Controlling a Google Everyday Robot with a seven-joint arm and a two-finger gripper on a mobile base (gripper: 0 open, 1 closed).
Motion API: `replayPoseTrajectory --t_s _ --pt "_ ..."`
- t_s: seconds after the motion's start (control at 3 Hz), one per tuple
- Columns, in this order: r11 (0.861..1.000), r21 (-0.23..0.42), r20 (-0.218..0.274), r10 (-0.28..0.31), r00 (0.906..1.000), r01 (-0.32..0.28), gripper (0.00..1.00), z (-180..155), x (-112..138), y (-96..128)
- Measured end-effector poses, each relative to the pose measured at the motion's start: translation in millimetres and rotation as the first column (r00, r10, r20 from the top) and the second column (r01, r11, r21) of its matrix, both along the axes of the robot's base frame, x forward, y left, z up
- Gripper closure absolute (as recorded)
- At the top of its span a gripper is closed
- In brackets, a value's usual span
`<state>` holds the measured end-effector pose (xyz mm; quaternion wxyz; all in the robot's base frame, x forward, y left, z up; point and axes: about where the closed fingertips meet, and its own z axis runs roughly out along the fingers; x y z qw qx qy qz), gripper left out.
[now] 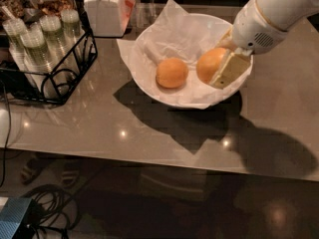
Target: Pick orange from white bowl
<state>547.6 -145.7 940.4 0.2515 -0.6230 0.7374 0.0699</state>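
The white arm's cream-padded two-finger gripper reached down over the bowl from 2 o'clock. It was closed around the larger, oval, smooth orange fruit, one pad flat against the fruit's flank at 4 o'clock. By my reading the angle let it clasp the fruit across its width while staying clear of the rim. That orange was over the 3 o'clock side of the wide round white bowl, already lifted. The crumpled white paper liner probably kept the fruit from rolling. A smaller, rounder orange lay well apart, near the centre, so it left the grasp uncrowded.

The count was two oranges, one bowl and one sheet of paper. On the grey table stood one black wire rack of lidded cups at 9 o'clock and one white jar at 11 o'clock.
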Motion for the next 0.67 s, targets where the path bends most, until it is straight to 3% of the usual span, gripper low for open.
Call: replayPoseTrajectory --t_s 0.33,0.67 --pt "0.993 -0.014 0.125 -0.112 0.9858 0.115 1.00 36.8 -51.7 -8.0" --pt "0.990 -0.033 0.163 -0.133 0.9777 0.140 1.00 46.1 -68.6 -12.3"
